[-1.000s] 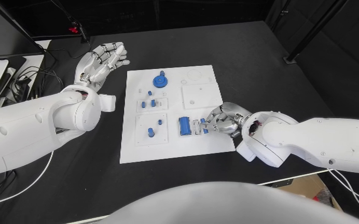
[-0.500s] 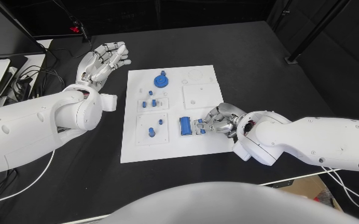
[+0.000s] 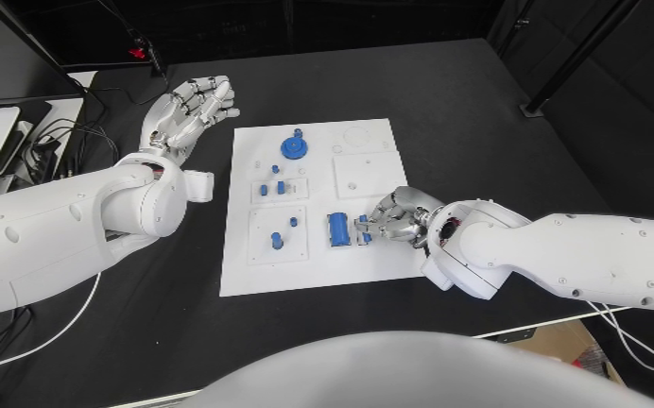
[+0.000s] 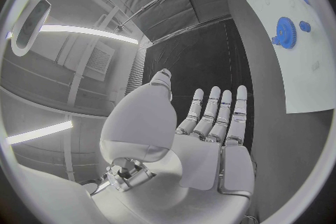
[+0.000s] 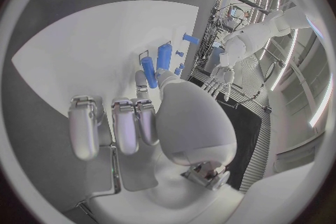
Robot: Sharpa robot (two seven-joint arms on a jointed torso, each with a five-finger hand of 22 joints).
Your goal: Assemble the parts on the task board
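1. Two hands are differing in reach: the right hand [image 3: 395, 218] is resting over the task board [image 3: 317, 266]; the left hand [image 3: 191, 110] is hanging open, well apart.
2. Its fingers [image 5: 115, 123] are touching a small blue part [image 3: 363, 234]; whether they are gripping it I cannot tell; a long blue part [image 3: 336, 229] is lying just beside, toward the left hand, long axis running away from the robot.

Bright, sharp overhead light; wrist views bend edges.
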